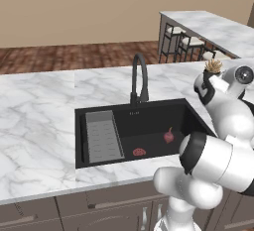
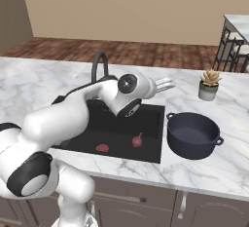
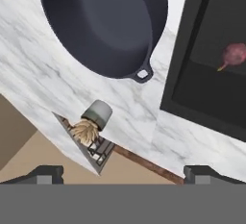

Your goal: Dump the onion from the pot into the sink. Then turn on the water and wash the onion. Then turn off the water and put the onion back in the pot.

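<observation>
White marble counter [image 2: 209, 165] spread across the kitchen, with the large rectangular black recessed sink [image 1: 149, 126] set into it. To the sink's right sat the wide dark navy-grey pot [image 2: 193, 134], upright. A black gooseneck faucet [image 1: 140, 79] stood behind the basin, a grey ribbed tray insert [image 1: 103, 137] lay at its left. The robot's gripper [image 3: 122, 172] hung above the counter near the pot with its fingertips spread wide, gripping nothing. The small reddish-purple onion [image 2: 137, 141] lay on the sink floor, near the small lumpy red object.
</observation>
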